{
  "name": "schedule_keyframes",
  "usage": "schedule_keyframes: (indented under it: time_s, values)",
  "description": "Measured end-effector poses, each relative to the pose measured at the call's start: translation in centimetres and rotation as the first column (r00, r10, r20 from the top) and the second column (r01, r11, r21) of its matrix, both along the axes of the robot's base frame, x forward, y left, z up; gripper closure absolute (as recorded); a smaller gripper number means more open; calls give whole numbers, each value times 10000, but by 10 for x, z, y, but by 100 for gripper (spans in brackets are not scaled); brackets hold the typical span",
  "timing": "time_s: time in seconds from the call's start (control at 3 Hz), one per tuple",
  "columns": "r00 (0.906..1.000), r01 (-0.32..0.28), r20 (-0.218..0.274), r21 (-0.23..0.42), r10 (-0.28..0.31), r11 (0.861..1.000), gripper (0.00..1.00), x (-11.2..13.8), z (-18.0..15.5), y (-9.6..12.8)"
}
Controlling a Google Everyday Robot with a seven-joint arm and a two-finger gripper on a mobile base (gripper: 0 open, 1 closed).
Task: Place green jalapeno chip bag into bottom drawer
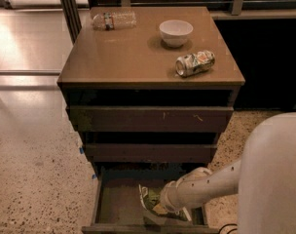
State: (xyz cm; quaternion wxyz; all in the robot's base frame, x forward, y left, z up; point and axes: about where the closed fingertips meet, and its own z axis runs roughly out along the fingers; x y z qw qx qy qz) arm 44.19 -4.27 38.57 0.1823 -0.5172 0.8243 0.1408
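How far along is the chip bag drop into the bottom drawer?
Done: the bottom drawer is open and the green jalapeno chip bag is being lowered into it. In hand: the gripper still holds the bag, inside the drawer. Left: probably release the bag and pull the arm out.

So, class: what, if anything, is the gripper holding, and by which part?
The chip bag, in the bottom drawer; by which part is hidden.

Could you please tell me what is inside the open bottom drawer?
The green jalapeno chip bag hangs in the bottom drawer, held by the gripper. The arm hides the bag's right side.
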Motion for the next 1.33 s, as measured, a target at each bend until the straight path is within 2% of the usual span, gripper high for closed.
schedule_keyframes:
  time_s: [0.33, 0.67, 1.0, 1.33]
  values:
    - [9993, -346, -144, -80, 345, 9994, 100, 21, -49, 15]
    - [9994, -152, -304, -429, 139, 9990, 100, 42, -109, 22]
    - [9994, -150, -305, -429, 136, 9990, 100, 42, -109, 22]
    - [9938, 744, -800, -391, -774, 9965, 100, 31, -139, -6]
